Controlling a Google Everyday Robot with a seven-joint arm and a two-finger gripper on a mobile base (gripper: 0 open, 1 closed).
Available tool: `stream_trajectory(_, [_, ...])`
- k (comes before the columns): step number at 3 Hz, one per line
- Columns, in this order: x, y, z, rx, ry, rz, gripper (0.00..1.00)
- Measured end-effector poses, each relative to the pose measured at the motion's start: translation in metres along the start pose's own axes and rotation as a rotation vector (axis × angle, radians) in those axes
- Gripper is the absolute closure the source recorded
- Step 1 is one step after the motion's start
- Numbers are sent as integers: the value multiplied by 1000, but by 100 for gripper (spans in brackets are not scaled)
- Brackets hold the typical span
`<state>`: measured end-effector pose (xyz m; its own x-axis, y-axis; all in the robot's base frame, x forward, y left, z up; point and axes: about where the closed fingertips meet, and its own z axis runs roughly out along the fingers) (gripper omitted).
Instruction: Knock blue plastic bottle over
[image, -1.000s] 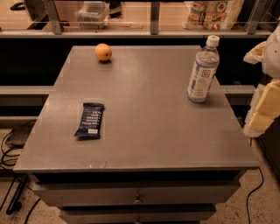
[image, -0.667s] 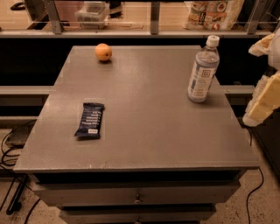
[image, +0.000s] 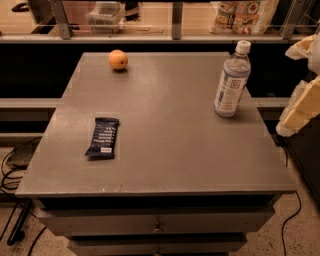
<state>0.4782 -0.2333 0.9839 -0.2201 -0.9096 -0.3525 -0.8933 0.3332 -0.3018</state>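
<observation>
**Ann:** Three things sit on the counter (image: 175, 160), and the one that matters, the blue plastic bottle (image: 232, 82), stands upright near the far right corner, white cap on top and label facing us.

**Ben:** It's in the same spot as a second ago, no lean, no wobble. Where's the arm?

**Ann:** The end effector (image: 299, 112) hangs off the counter's right edge, beside the bottle but apart from it, with a clear gap between them. Open or closed, I cannot tell; it's a pale shape cut off by the frame.

**Ben:** Compared with a second ago, I'd say it has moved.

**Ann:** Yes. Its lower tip sits a little higher in view now, and the upper pale part has also crept up toward the top right corner. It's a small shift, upward more than inward.

**Ben:** And the rest of the counter?

**Ann:** It's unchanged. The orange (image: 118, 59) rests at the far left, well apart from the bottle. The dark snack bar (image: 103, 137) lies flat nearer the front left, long side running away from us. Neither has moved.
</observation>
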Motion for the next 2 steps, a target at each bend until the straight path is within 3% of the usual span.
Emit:
stream_trajectory(1, [-4,-9,9,10,-76,39,0])
stream_trajectory(2, [-14,-29,30,27,-213,91,0])
